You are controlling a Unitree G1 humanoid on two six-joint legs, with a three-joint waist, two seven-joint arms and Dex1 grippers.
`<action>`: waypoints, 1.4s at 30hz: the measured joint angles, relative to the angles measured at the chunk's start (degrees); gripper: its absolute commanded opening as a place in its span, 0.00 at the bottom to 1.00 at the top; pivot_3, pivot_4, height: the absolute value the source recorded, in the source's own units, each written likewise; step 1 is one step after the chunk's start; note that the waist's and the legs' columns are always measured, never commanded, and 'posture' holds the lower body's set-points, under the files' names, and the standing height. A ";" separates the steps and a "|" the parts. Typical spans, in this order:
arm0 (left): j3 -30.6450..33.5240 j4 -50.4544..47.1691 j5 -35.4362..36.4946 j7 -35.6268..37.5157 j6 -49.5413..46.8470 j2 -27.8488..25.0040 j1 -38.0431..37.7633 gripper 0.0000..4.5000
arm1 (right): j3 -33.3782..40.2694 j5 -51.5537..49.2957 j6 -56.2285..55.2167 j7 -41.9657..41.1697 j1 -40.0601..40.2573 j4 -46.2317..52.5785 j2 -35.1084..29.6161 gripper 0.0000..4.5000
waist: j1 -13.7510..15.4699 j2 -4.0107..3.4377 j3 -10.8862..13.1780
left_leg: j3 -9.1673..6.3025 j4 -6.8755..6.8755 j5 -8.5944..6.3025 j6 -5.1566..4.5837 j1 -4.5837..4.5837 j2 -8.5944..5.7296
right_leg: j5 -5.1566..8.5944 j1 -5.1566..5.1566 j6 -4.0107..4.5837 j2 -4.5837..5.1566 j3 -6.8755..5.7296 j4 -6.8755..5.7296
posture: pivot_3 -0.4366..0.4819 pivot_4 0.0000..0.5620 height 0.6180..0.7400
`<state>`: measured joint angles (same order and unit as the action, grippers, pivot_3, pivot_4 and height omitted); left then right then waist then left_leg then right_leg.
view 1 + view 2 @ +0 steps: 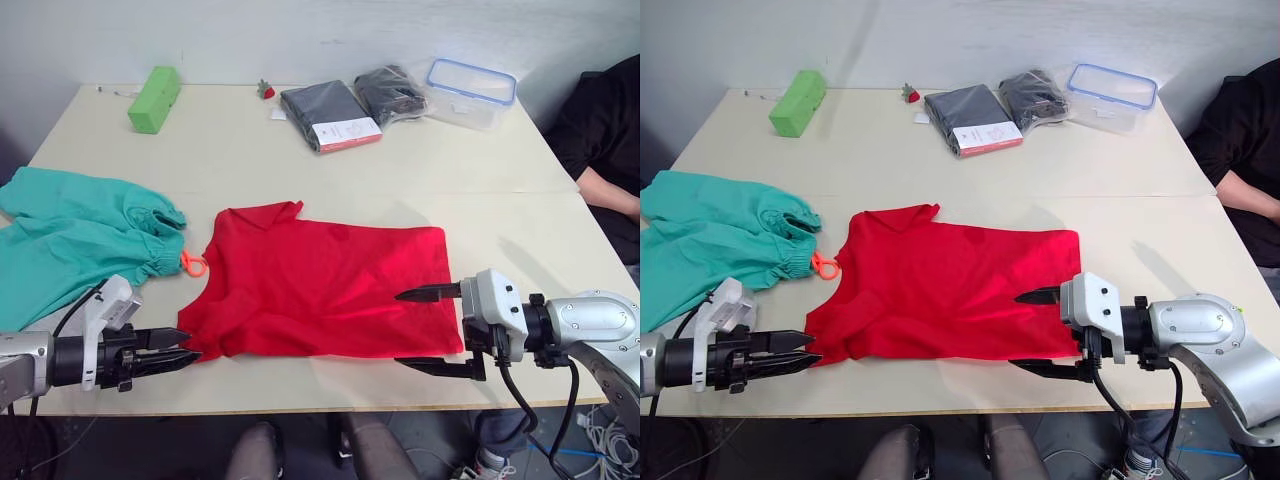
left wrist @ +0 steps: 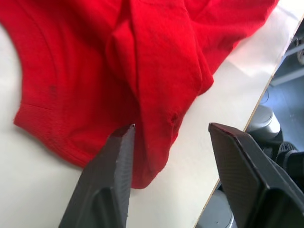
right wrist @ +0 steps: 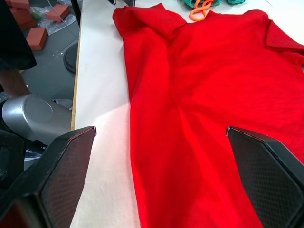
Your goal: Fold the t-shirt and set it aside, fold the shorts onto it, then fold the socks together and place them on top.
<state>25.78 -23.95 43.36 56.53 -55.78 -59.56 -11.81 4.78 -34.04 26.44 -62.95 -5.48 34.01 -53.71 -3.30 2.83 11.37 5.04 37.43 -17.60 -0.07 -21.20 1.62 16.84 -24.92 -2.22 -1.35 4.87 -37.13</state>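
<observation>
Your left end effector (image 1: 185, 348) lies low along the counter (image 1: 420, 160) edge, slightly parted, holding nothing, aimed at the t-shirt (image 1: 320, 290) corner. Opposite, your right end effector (image 1: 420, 328) gapes wide, empty, straddling the hem. Shorts (image 1: 70, 240) wait at your far left. From the left wrist, bunched cloth sits between the fingers, probably ready for pinching. From the right wrist, the shirt lies flat ahead.

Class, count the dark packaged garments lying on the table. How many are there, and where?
2. One flat dark garment pack with a white-and-red label lies at the table's far edge; a second, bunched dark pack sits beside it, next to the clear container.
</observation>
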 measured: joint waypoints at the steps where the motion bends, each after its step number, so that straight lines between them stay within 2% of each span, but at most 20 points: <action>1: -0.89 0.00 -0.56 -0.04 0.43 0.01 -0.03 0.54 | 0.00 0.00 0.00 0.00 0.00 0.00 0.00 1.00 | -0.01 0.00 0.00 | 0.00 0.00 0.00 0.00 0.00 0.00 | 0.00 0.00 0.00 0.00 0.00 0.00 | 0.48 0.27 1.00; 4: -2.19 -0.01 -0.94 -0.26 0.95 0.67 0.12 0.41 | 0.00 0.00 0.01 0.04 0.01 0.01 0.00 1.00 | -0.03 0.00 0.00 | 0.00 -0.01 0.00 0.00 -0.01 0.00 | 0.00 -0.01 0.00 0.00 0.00 -0.01 | 0.48 0.27 1.00; 8: -2.19 -0.01 -0.65 -0.58 0.80 1.10 0.58 0.11 | 0.00 0.00 0.03 0.12 0.11 0.12 0.00 1.00 | -0.01 0.00 0.00 | 0.00 0.00 0.00 0.00 -0.01 0.00 | 0.00 -0.02 0.00 0.00 0.00 -0.04 | 0.48 0.27 1.00; 10: -2.19 -0.01 -0.55 -0.61 0.60 1.10 1.01 0.00 | 0.00 0.00 0.03 0.16 0.21 0.24 0.00 1.00 | -0.01 0.00 0.00 | 0.00 0.03 0.00 0.00 -0.01 0.00 | 0.00 -0.02 0.00 0.00 0.00 -0.06 | 0.48 0.27 1.00; 15: -1.88 0.50 0.78 -0.69 -1.02 1.10 2.76 0.00 | 0.00 0.02 0.03 0.35 0.27 0.51 0.00 1.00 | -0.05 0.00 0.00 | 0.01 0.16 0.00 0.00 0.00 -0.01 | 0.00 -0.02 -0.01 0.00 0.00 -0.21 | 0.48 0.27 1.00; 20: 2.53 8.69 4.29 1.17 -5.20 0.25 4.11 0.00 | 0.00 0.11 -0.09 0.59 0.40 0.51 0.00 1.00 | -0.14 0.00 0.00 | 0.01 0.32 0.00 0.00 0.02 0.00 | 0.02 -0.06 0.03 -0.04 0.00 -0.39 | 0.48 0.27 1.00; 26: 3.81 17.53 1.45 4.76 -3.34 -2.30 0.97 0.00 | 0.00 1.21 -1.28 0.31 2.07 0.45 0.00 1.00 | -0.15 0.02 -0.01 | 0.03 0.33 0.00 0.00 -0.03 0.00 | 0.05 -0.09 0.07 -0.02 0.03 -0.37 | 0.48 0.27 1.00; 33: 2.34 17.05 -0.50 5.28 -0.14 -1.58 0.57 0.00 | -0.13 3.34 -2.98 0.11 2.16 -0.69 0.07 1.00 | 0.00 0.04 -0.03 | 0.01 0.33 -0.01 0.01 -0.03 0.01 | 0.05 -0.10 0.08 -0.02 0.02 -0.38 | 0.48 0.27 1.00; 34: 2.10 16.44 -0.94 5.11 0.47 -1.11 0.50 0.05 | -0.28 3.91 -3.20 0.16 2.13 -1.00 0.29 1.00 | 0.01 0.04 -0.03 | 0.01 0.33 -0.01 0.01 -0.04 0.01 | 0.05 -0.10 0.08 -0.02 0.02 -0.38 | 0.48 0.27 1.00; 37: 2.12 15.56 -1.08 3.96 1.11 0.19 1.40 0.19 | -0.84 4.49 -3.88 0.18 2.12 -1.42 0.68 0.87 | 0.01 0.05 -0.03 | 0.01 0.33 -0.01 0.01 -0.04 0.01 | 0.05 -0.10 0.07 -0.02 0.02 -0.38 | 0.48 0.27 1.00; 41: 5.56 13.14 -0.10 3.79 0.54 -0.06 2.05 0.48 | -1.25 4.48 -3.99 0.06 2.05 -1.98 1.00 0.54 | -0.18 0.08 -0.05 | 0.02 0.33 -0.01 0.01 -0.04 0.02 | 0.05 -0.11 0.07 -0.03 0.01 -0.41 | 0.48 0.27 1.00; 42: 7.37 12.37 1.14 4.57 -0.16 -0.51 2.11 0.48 | -1.52 4.56 -4.03 0.06 1.89 -2.19 1.35 0.47 | -0.18 0.09 -0.05 | 0.02 0.33 -0.01 0.01 -0.03 0.02 | 0.05 -0.11 0.07 -0.03 0.01 -0.41 | 0.48 0.27 1.00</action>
<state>33.15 -11.58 44.49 61.10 -55.94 -60.07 -9.70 3.26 -29.48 22.40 -62.89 -3.59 31.83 -52.36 -3.47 2.92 11.32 5.05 37.76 -17.61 -0.06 -21.24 1.64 16.89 -25.03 -2.15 -1.38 4.88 -37.54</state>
